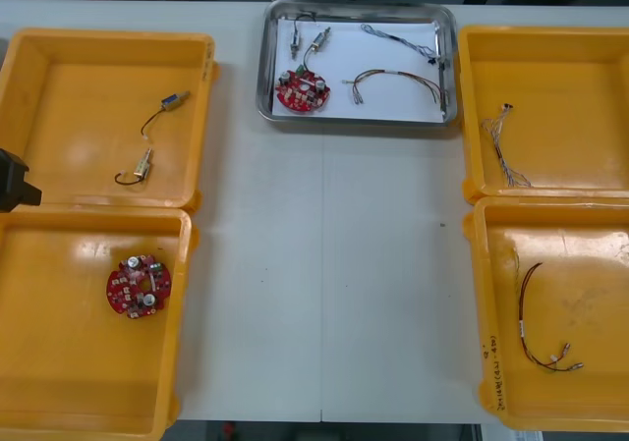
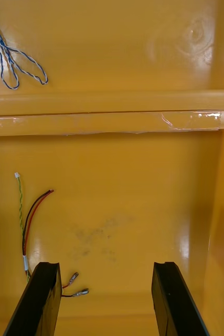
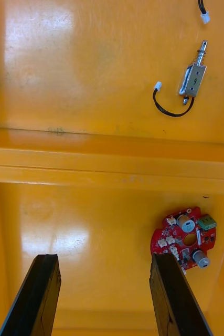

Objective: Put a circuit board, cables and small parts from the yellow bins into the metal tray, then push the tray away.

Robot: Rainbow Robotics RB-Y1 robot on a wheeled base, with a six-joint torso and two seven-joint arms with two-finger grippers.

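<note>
The left gripper (image 3: 104, 260) hangs wide open over a yellow bin (image 3: 91, 220), a circuit board (image 3: 185, 239) beside one finger. The right gripper (image 2: 106, 268), just as wide, is above a cable (image 2: 33, 215). The loaded metal tray (image 1: 359, 119) sits near the table (image 1: 324, 264)'s far edge, so a push should meet its near rim squarely. One small metal part (image 3: 194, 81) bears perhaps a 9.

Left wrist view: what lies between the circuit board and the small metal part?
In the left wrist view, the yellow bins' adjoining rims lie between circuit board and small metal part.
</note>
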